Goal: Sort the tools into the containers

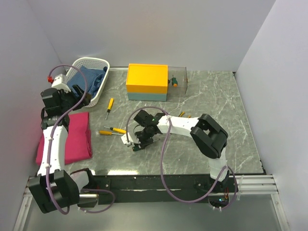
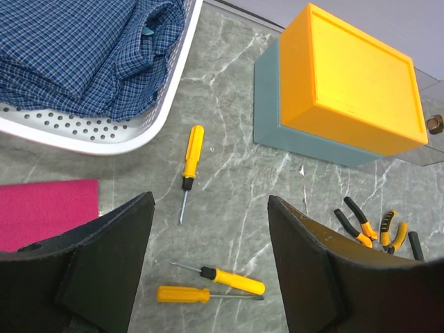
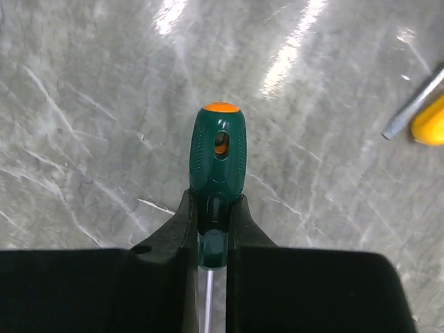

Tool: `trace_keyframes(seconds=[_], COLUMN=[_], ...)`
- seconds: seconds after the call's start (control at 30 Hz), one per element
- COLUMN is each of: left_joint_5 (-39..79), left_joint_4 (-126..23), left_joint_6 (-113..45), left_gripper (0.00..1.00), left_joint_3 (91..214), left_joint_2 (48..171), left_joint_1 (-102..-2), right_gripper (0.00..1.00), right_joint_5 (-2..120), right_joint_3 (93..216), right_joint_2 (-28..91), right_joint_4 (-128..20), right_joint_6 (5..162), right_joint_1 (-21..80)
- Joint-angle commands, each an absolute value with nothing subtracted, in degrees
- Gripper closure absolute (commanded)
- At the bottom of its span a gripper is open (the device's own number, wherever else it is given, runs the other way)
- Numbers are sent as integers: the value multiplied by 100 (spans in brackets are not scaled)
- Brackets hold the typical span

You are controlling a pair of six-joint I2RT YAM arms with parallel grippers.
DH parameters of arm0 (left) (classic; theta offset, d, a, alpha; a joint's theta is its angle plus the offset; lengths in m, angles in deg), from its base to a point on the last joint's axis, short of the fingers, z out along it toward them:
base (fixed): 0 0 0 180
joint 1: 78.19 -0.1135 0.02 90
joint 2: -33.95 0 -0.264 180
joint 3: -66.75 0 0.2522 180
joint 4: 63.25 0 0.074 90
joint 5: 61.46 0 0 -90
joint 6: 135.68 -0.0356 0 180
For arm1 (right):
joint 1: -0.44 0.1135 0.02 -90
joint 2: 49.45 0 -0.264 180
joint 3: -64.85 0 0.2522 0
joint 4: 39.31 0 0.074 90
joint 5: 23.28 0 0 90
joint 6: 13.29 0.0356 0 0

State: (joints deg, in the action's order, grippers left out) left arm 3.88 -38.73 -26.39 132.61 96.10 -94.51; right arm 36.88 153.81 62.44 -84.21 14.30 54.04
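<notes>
Nearest the arm bases on my left, a folded pink cloth (image 1: 77,137) lies on the grey marbled bench (image 1: 216,96). Just right of it, low over the middle of the bench, my right gripper (image 3: 215,208) is clamped on the green-handled screwdriver (image 3: 218,149). The fingers (image 3: 182,229) pinch the neck where handle meets shaft, and the orange-capped end points away from the wrist. I cannot tell whether the tool is touching the bench or clear of it.

Just beside that gripper, towards the pink cloth, a pair of yellow-handled screwdrivers (image 1: 111,131) lies close together on the bench, roughly parallel. A little farther back a third yellow-handled screwdriver (image 1: 109,107) lies alone, tip towards me. Off to the right, two orange-and-black pliers (image 2: 371,225) lie side by side, partly behind the right arm in the top view.

My left gripper (image 2: 208,229) hangs above the bench near the basket, fingers wide apart with nothing between them.

At the back, the box (image 1: 147,77) with the yellow-orange top and blue-grey base stands with its clear drawer pulled out on the right side. The drawer has a small green-and-orange item in it. At the far left, the white perforated basket (image 1: 103,84) holds a blue checked cloth (image 2: 76,48) and no tools.
</notes>
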Motion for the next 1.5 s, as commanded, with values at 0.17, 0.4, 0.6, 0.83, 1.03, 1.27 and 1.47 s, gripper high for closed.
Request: trace_keyframes(seconds=[0.17,0.4,0.6,0.83,1.03,1.27,1.47], left_joint_5=[235,463,577,929,421,446,481], left_joint_4=[-4509,-4378,-4142,-4035,-4631,-4914,-5090], left_joint_6=[-2451,-3021,-3345,-4111,-3900,-3891,-3830], left_gripper=[29,28,28,29,28,28,28], left_joint_3=[13289,13842,14458,14344,14195,14107,14036], left_joint_2=[9758,10232,11057,11384,11147,11173,11226], left_joint_1=[-8795,-8137,-7925,-7916,-7907,-7846,-7854], right_gripper=[100,100,100,100,100,100,100], right_joint_5=[2964,3042,3358,3946,4308,4800,4932], right_joint_3=[16684,17335,17387,18451,18689,18530,19075], right_joint_2=[5216,4706,4590,5468,5935,6269,6884], right_joint_4=[-7963,-7532,-6047,-5764,-5931,-5896,-5957], right_joint_6=[3977,5191,7150,8856,9130,8945,8884], right_joint_1=[4782,3983,2963,1802,1459,1318,1151])
